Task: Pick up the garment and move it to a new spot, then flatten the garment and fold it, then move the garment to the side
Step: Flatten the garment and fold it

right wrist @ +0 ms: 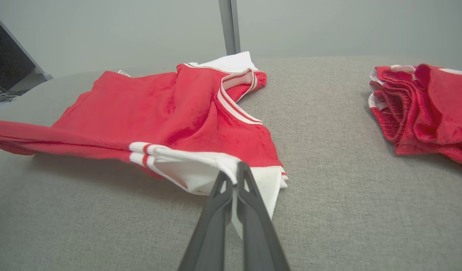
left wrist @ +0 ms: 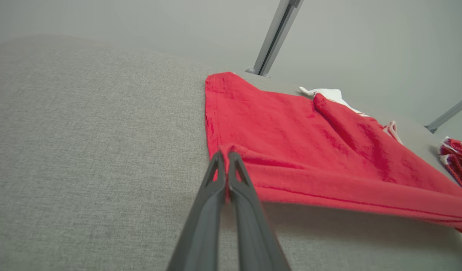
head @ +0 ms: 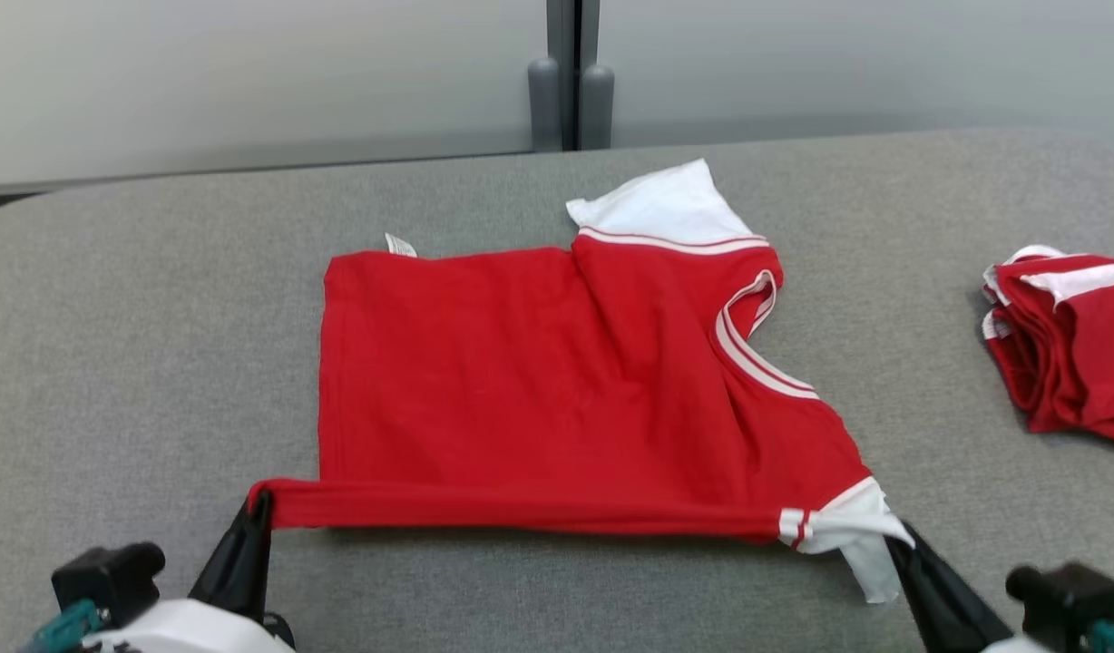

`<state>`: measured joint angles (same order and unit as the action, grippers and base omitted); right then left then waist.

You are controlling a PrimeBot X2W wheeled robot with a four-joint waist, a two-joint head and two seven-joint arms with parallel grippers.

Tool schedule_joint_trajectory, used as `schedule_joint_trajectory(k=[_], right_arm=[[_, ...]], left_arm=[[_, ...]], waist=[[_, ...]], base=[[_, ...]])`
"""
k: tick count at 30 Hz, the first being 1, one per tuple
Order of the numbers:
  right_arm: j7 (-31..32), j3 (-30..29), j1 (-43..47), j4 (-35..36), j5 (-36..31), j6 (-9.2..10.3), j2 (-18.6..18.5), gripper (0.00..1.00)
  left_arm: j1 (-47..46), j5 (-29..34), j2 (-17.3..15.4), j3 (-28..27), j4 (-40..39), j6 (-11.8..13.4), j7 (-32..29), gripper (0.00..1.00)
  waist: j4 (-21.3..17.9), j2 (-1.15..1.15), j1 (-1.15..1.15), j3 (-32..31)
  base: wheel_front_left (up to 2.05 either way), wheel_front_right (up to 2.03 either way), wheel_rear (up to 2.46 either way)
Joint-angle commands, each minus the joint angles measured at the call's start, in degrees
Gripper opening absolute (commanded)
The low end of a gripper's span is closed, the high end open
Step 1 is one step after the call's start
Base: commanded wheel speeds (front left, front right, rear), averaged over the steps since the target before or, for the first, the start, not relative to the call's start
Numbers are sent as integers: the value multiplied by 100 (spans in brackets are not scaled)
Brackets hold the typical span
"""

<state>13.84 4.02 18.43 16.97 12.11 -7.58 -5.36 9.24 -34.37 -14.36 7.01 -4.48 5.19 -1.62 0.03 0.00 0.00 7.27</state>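
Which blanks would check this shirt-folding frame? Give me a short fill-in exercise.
The left end effector is shut on the shirt at its ____ hem corner. The right end effector pinches a ____ sleeve. The stack of folded garments lies to the robot's ____.
Missing words: red; white; right.

No legible text anywhere; white tag [head: 400, 245] on garment [head: 521, 390] unreadable

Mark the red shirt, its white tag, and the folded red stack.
red shirt [head: 521, 381], head view, middle of the red body.
white tag [head: 400, 245], head view, part poking past the shirt's far edge.
folded red stack [head: 1079, 363], head view, top red layer.
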Motion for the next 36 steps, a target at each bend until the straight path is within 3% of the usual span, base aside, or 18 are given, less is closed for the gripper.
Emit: schedule_joint_trajectory(k=[1,10,19,20,21,22,23,26,31,36], right_arm=[[74,42,-383,-135,40,17,-236,0],[339,765,-2147,-1043,331,16,-1246,0],[-31,1178,-3274,-1898,591,15,-1605,0],[-142,1178,-3383,-1975,600,16,-1577,12],[-243,1195,-3474,-2054,603,15,-1552,42],[-365,1198,-3547,-2124,625,16,-1504,86],[-504,1194,-3599,-2166,602,15,-1470,100],[-1190,1133,-3588,-2216,510,15,-1268,100],[-1943,923,-3170,-2027,297,15,-940,100],[-2423,560,-2615,-1695,22,14,-550,100]], left_arm=[[-263,-36,-93,-3,93,16,-133,0],[-1318,-172,-202,201,658,-317,-563,0],[-2106,-120,-186,415,1259,-678,-469,0],[-2199,-129,-176,443,1346,-733,-478,7],[-2274,-146,-153,466,1420,-773,-462,34],[-2356,-117,-161,469,1483,-801,-404,99],[-2404,-141,-135,486,1551,-836,-368,100],[-2436,-62,-38,386,1609,-851,199,100],[-2111,229,69,254,1462,-654,1164,100],[-1688,592,110,156,1162,-415,1578,100]], waist=[[58,0,0,280],[351,0,0,952],[393,0,0,1214],[384,0,0,1255],[379,0,0,1291],[367,0,0,1322],[357,0,0,1345],[311,0,0,1387],[254,0,0,1297],[176,0,0,1064]], base=[[0,0,0],[0,0,0],[0,0,0],[0,0,0],[0,0,0],[0,0,0],[0,0,0],[0,0,0],[0,0,0],[0,0,0]])
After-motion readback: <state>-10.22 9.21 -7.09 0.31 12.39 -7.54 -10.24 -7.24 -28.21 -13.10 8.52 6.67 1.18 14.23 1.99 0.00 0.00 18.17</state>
